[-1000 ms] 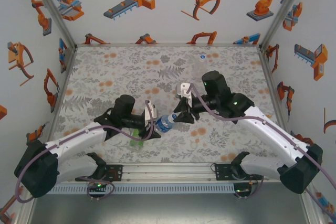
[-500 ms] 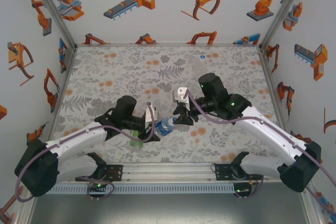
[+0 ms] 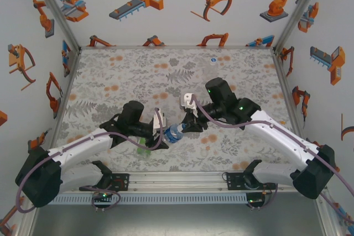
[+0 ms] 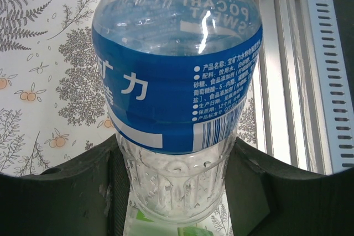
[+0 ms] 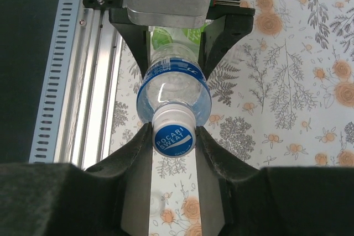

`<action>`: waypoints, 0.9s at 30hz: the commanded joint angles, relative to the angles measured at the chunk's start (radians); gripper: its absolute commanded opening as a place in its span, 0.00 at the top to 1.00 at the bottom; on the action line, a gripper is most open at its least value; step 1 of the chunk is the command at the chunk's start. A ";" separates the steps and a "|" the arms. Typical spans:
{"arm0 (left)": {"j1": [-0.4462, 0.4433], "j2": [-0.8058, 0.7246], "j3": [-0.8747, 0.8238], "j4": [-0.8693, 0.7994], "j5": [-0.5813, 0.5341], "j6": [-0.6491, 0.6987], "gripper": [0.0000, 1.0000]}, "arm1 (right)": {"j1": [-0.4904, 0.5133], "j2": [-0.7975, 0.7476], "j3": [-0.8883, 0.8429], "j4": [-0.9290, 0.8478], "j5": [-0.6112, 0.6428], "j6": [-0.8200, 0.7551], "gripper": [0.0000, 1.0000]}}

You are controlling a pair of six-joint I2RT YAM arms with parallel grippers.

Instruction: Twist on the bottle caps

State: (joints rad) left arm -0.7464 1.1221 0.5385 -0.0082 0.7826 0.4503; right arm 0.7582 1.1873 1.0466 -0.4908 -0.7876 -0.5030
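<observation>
A clear bottle with a blue label (image 4: 177, 81) is held in the air, tilted with its cap end higher between the two arms (image 3: 174, 132). My left gripper (image 4: 174, 186) is shut on its ribbed base (image 3: 161, 132). The white bottle cap (image 5: 174, 136) with a blue printed top sits on the bottle's neck. My right gripper (image 5: 173, 134) is shut on that cap, one finger against each side (image 3: 185, 127). A green-label bottle (image 3: 144, 148) lies on the table under the left gripper and shows behind the held bottle (image 5: 166, 34).
A clear bottle with a blue-topped cap (image 3: 212, 59) stands far back on the floral table mat (image 3: 110, 81). The metal rail (image 3: 177, 179) with the arm bases runs along the near edge. Printed walls close in three sides.
The right arm has shifted a little to the left, toward the bottle's neck, and its jaws have closed in on the cap. The left gripper and the bottle have held still.
</observation>
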 commanded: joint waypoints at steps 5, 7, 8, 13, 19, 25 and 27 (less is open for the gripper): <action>-0.006 -0.006 0.040 -0.003 -0.002 0.009 1.00 | 0.007 0.011 0.009 0.006 0.083 0.207 0.92; -0.006 -0.004 0.056 -0.018 -0.037 0.010 1.00 | 0.007 0.017 0.004 0.037 0.198 0.461 1.00; -0.005 -0.002 0.062 -0.021 -0.051 0.012 1.00 | 0.007 0.022 0.006 0.035 0.246 0.574 1.00; -0.006 0.025 0.116 -0.047 -0.123 0.032 1.00 | 0.007 0.040 -0.012 0.000 0.369 1.173 1.00; -0.006 0.081 0.201 -0.085 -0.136 0.068 1.00 | 0.010 0.010 -0.162 0.260 0.416 1.745 1.00; -0.006 0.120 0.260 -0.125 -0.128 0.094 1.00 | 0.010 0.001 -0.118 0.229 0.473 1.676 1.00; -0.006 0.123 0.266 -0.130 -0.125 0.097 1.00 | 0.010 -0.005 -0.079 0.180 0.473 1.578 1.00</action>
State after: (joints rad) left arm -0.7387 1.2564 0.7269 -0.2546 0.5900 0.5072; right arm 0.7475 1.1835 0.9005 -0.3042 -0.2932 1.0874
